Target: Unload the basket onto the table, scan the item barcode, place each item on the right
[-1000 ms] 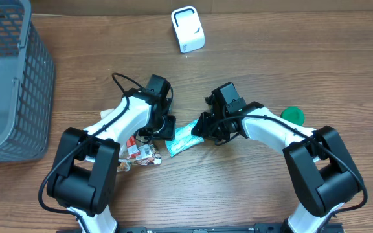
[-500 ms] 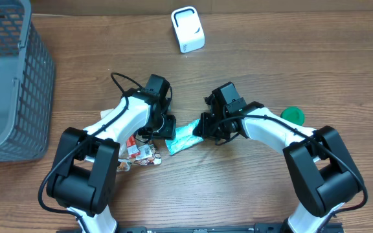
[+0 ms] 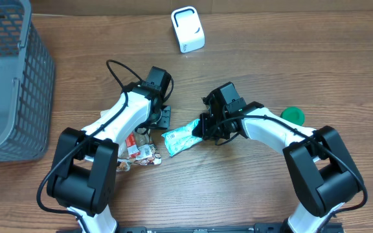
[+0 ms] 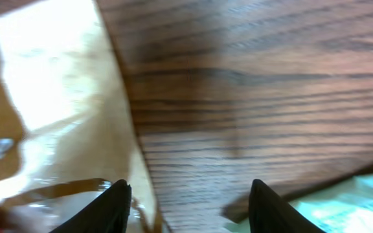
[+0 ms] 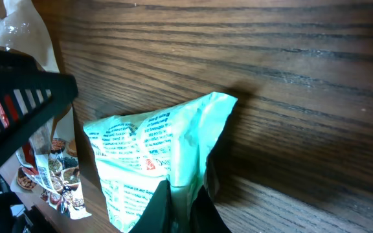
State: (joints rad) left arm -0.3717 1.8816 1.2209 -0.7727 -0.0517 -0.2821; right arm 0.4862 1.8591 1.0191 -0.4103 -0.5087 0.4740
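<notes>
- Left end effector [image 4: 190, 208] has released the green packet [image 3: 181, 138] and backed off, jaws apart.
- Right end effector [image 5: 181, 202] now clamps the packet's edge alone, so it looks ready to carry toward the scanner [image 3: 188, 29].

We see a grey plastic mesh basket [image 3: 41, 77] standing at the left edge of the brown wooden table [image 3: 271, 39]; a small round green object [image 3: 294, 115] lies far right of it.
</notes>
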